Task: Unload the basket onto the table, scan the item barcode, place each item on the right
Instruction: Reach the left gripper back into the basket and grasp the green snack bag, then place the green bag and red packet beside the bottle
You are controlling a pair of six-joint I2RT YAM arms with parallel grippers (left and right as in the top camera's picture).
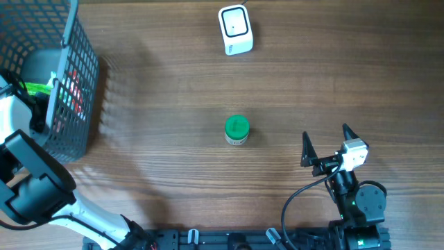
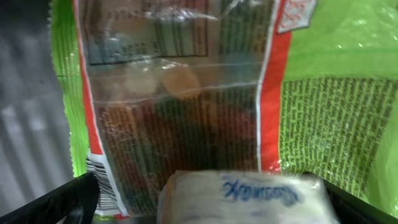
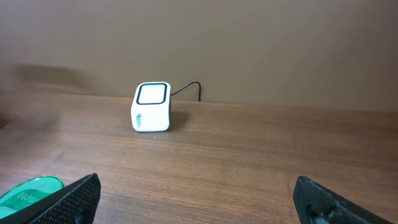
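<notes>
The white barcode scanner (image 1: 235,29) stands at the far middle of the table, and shows in the right wrist view as the scanner (image 3: 152,107). A green-lidded jar (image 1: 236,129) stands upright mid-table. My left arm reaches into the wire basket (image 1: 76,83). Its gripper (image 2: 211,208) is open over a green and red snack bag (image 2: 186,112) with a barcode (image 2: 98,177) at its corner. A white wrapped packet (image 2: 242,198) lies between the jaws, with a gap on its left side. My right gripper (image 1: 326,135) is open and empty, right of the jar.
The dark wire basket stands at the table's left edge with packaged goods inside. The scanner's black cable (image 3: 186,89) runs off behind it. The jar's green lid (image 3: 31,190) shows beside my right gripper's (image 3: 196,186) left finger.
</notes>
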